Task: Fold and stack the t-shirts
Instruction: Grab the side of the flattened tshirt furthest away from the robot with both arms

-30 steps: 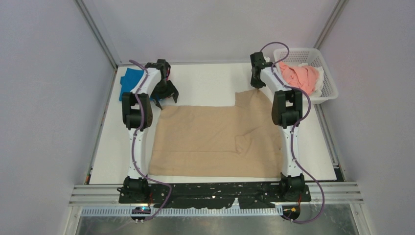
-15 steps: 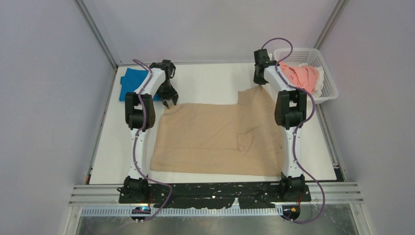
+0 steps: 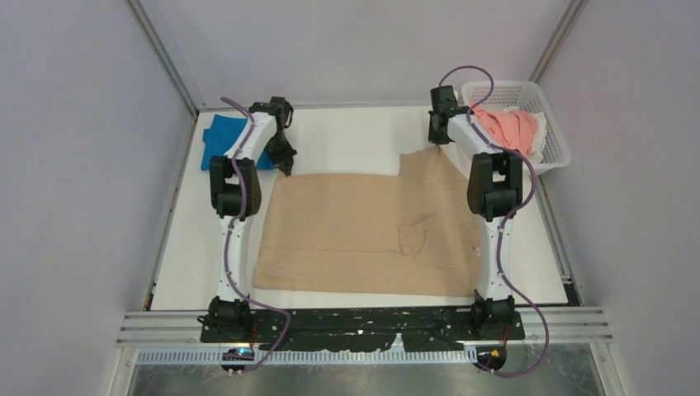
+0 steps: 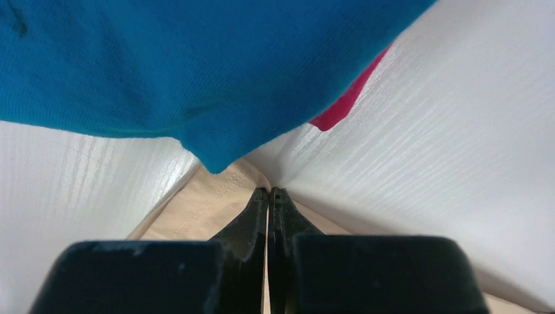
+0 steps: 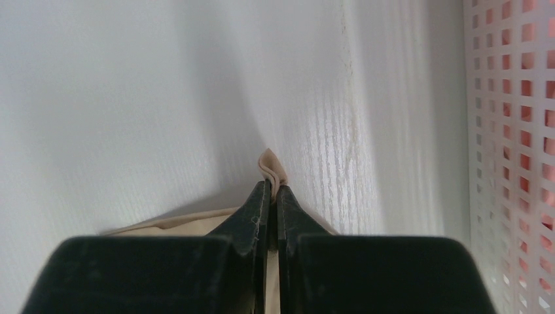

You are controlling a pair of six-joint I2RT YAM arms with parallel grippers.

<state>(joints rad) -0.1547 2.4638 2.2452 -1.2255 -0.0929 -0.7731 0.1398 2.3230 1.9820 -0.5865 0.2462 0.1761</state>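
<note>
On the white tabletop [image 3: 347, 140] the tan t-shirt [image 3: 355, 235] lies spread out. The right fingers [image 5: 262, 196] clamp one far corner, cloth poking past their tips; the left fingers [image 4: 262, 199] clamp the other, with the blue t-shirt [image 4: 163, 65] just beyond them, magenta cloth [image 4: 343, 108] under its edge.

Top view: right arm [image 3: 494, 186] covers the right edge of the large tan cloth t-shirt [image 3: 355, 231]. Left arm [image 3: 235, 177] hides part of the folded blue cloth t-shirt [image 3: 219, 132].

Magenta cloth t-shirt [image 4: 345, 104]: only a blurred sliver under the blue, left wrist view.

White cloth [image 3: 541, 136] in the white plastic mesh basket [image 3: 505, 84]: mostly buried under the salmon-pink cloth t-shirt [image 3: 508, 128].

Left gripper [image 4: 268, 191]: how much tan is between the tips is hidden.
</note>
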